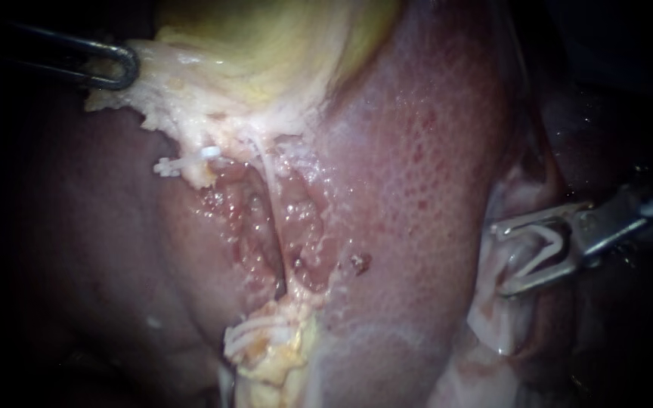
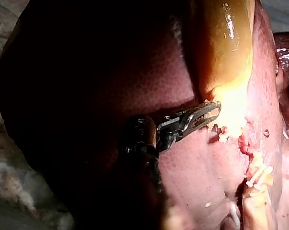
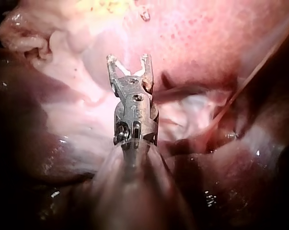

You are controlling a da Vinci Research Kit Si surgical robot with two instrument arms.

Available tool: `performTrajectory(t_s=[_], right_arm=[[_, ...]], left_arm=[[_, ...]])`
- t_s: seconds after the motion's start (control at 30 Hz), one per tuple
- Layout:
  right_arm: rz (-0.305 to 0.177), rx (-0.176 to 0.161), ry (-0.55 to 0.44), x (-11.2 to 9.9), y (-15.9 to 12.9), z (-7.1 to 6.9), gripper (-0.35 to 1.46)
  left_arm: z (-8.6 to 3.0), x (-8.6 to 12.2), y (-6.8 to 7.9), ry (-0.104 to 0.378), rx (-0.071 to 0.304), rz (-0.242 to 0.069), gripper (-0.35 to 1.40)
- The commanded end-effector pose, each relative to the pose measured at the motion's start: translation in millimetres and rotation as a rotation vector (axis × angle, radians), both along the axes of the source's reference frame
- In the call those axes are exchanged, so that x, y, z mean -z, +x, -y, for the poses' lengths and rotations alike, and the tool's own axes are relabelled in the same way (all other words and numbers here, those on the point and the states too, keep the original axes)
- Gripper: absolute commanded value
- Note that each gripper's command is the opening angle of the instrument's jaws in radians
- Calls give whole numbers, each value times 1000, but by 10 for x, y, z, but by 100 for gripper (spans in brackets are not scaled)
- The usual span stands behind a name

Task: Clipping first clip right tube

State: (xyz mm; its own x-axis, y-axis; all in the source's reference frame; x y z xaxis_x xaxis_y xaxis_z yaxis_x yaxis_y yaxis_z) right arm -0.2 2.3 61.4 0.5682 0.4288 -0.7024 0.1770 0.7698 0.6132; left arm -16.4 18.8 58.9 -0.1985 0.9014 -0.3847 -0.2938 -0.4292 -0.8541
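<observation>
A thin pale tube (image 1: 270, 193) runs down the raw bed between the yellow gallbladder (image 1: 281, 45) and a fatty stump below. My right instrument (image 1: 499, 259) stands far right of the tube, over pale membrane at the liver's edge. Its jaws are spread, with a white V-shaped clip (image 1: 542, 253) seated between them; the same clip (image 3: 133, 73) shows in my right instrument (image 3: 128, 60) in the right wrist view. At the upper left, my left instrument (image 1: 126, 68) is shut on the gallbladder's pale torn edge, also seen as my left instrument (image 2: 211, 111) on the gallbladder (image 2: 225, 43).
The reddish liver (image 1: 417, 151) fills the middle and right. White clips (image 1: 168, 168) sit on a stump left of the tube, and more white clips (image 1: 258, 332) lie on the lower fatty stump. Thin wet membrane (image 1: 508, 325) hangs beneath my right instrument.
</observation>
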Motion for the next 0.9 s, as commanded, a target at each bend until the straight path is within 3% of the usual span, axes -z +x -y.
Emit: performTrajectory(t_s=[0.03, 0.17, 0.23, 0.4, 0.7, 0.9], right_arm=[[-18, -11, 13, 2, 8, 2, 44], [-77, -60, 84, 9, 41, 10, 44], [-100, -67, 109, 10, 56, 13, 44], [-95, -101, 148, 0, 81, 17, 44], [-89, -147, 171, -45, 123, 29, 44], [-95, -168, 164, -65, 142, 26, 44]], left_arm=[[0, 0, 0, 0, 0, 0, -35], [1, -1, -1, -1, 1, -1, -35], [2, -1, -1, -2, 1, -1, -35], [3, -1, -2, -2, 2, -2, -35], [3, -1, -3, -2, 3, -3, -35], [4, -1, -4, -3, 3, -3, -35]])
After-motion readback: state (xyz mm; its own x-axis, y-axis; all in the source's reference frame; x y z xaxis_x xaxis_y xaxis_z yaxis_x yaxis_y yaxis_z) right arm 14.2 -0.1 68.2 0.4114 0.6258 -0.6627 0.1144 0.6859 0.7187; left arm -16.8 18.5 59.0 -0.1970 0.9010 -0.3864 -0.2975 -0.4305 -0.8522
